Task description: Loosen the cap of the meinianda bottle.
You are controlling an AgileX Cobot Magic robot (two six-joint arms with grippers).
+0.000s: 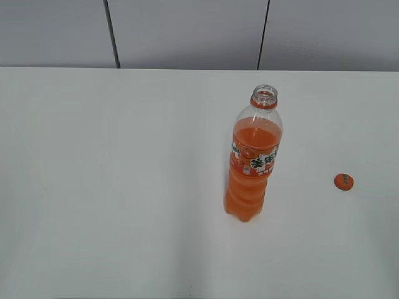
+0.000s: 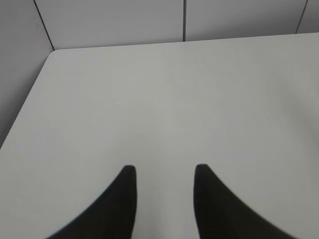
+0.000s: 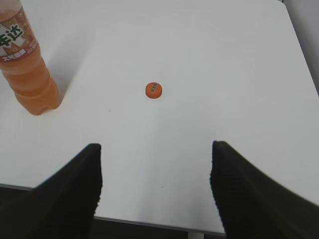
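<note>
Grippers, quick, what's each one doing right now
Left gripper: open, holding nothing.
Right gripper: open wide, holding nothing.

Slanted exterior, two low wrist views

The meinianda bottle (image 1: 252, 156) carries a label with the Chinese characters 美年达; the print on the cap (image 1: 343, 182) is too small to read.

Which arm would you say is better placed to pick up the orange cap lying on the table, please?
The right. Its open hand faces the cap directly, with the bottle off to its left. The left hand sees only bare table.
</note>
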